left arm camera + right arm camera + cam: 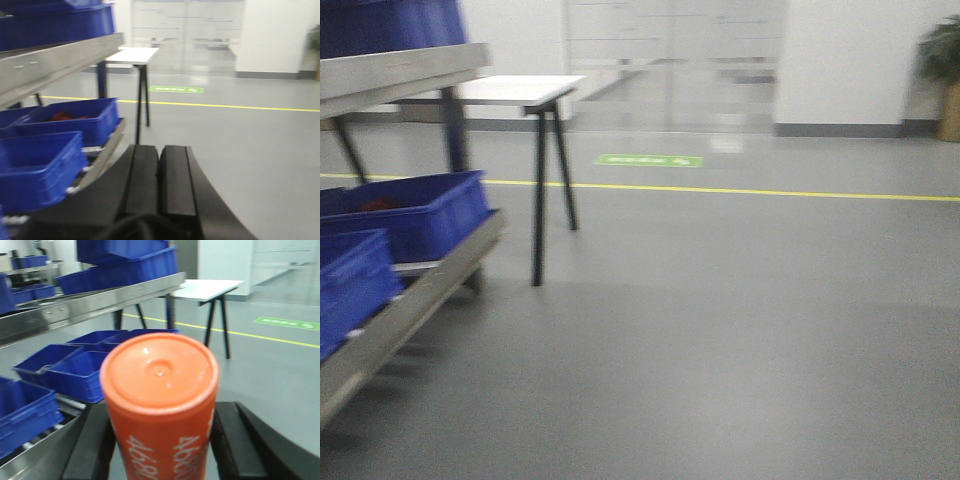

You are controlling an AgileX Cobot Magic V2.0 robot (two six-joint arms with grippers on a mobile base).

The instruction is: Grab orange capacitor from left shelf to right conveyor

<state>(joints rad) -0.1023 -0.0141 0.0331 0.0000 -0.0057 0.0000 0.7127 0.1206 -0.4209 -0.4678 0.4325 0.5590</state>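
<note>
In the right wrist view my right gripper (161,437) is shut on the orange capacitor (160,405), an orange cylinder with a flat top and white "4680" down its side, held between the two black fingers (92,442). The left shelf (95,302), shiny stainless steel with blue bins behind it, runs along the left; it also shows in the front view (400,75) and the left wrist view (55,62). My left gripper (159,150) is shut and empty, its jaws pressed together over grey floor. The right conveyor is out of view.
Blue bins (415,215) sit on the lower rack at left, also in the left wrist view (70,122). A white table (515,90) on black legs stands behind the rack. Grey floor with a yellow line (740,190) spreads to the right; a plant (942,60) stands far right.
</note>
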